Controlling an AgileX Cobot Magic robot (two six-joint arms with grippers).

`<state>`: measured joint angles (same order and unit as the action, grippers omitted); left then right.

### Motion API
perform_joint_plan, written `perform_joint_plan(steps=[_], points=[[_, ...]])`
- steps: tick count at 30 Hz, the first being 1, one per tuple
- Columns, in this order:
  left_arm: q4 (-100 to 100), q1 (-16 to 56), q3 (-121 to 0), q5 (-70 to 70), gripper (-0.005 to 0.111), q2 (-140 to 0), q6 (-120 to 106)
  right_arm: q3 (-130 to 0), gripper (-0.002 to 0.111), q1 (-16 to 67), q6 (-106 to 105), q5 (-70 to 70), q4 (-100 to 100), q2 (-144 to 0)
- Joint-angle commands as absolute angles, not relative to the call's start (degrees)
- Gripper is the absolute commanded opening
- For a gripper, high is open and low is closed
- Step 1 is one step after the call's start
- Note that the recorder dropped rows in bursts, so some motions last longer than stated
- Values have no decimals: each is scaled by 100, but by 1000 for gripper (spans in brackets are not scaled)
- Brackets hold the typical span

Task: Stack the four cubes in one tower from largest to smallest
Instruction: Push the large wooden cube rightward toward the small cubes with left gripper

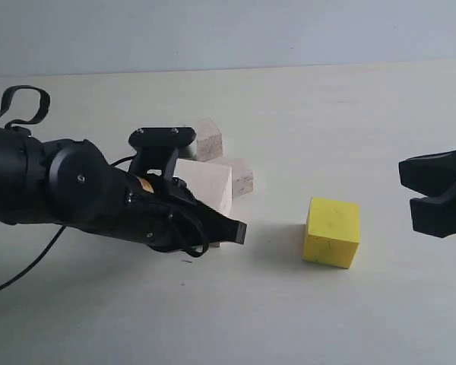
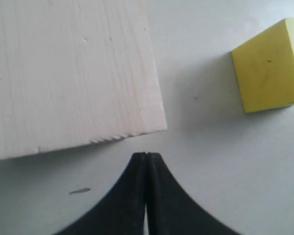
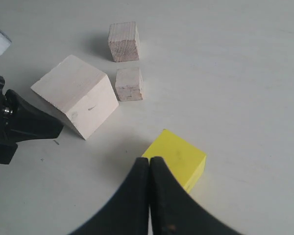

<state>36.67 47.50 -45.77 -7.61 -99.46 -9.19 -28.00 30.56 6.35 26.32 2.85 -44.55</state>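
Four cubes rest singly on the pale surface (image 1: pixel 235 327), none stacked on another; the large wooden cube (image 1: pixel 210 182) stands left of centre in the exterior view, partly hidden by the left hand (image 1: pixel 240 232); the nearer small wooden cube (image 1: pixel 242 176) sits just beside its right side, and the rear small wooden cube (image 1: pixel 208 140) lies a little farther back, apart from both; which of these two is the smaller I cannot tell; the yellow cube (image 1: pixel 333 232) stands alone to the right, apart from the wooden three, between the two hands; the left hand is low over the surface, its fingers pressed together and pinching nothing, its tip just beside the large cube's lower front edge with a sliver of surface showing between them; the right hand (image 3: pixel 149 159) hangs beside the yellow cube, fingers likewise pressed together and empty, clear of every cube.
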Motion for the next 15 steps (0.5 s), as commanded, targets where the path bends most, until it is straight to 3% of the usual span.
perform_joint_plan(steps=[1, 15], points=[[3755, 4785, -4612, -657, 0, -9962, -860, -2856, 0, 3069, 628, 2599, 294, -4459], [3765, 4785, -4612, -36, 0, -9962, -860, -2856, 0, 3069, 628, 2599, 283, -4459]])
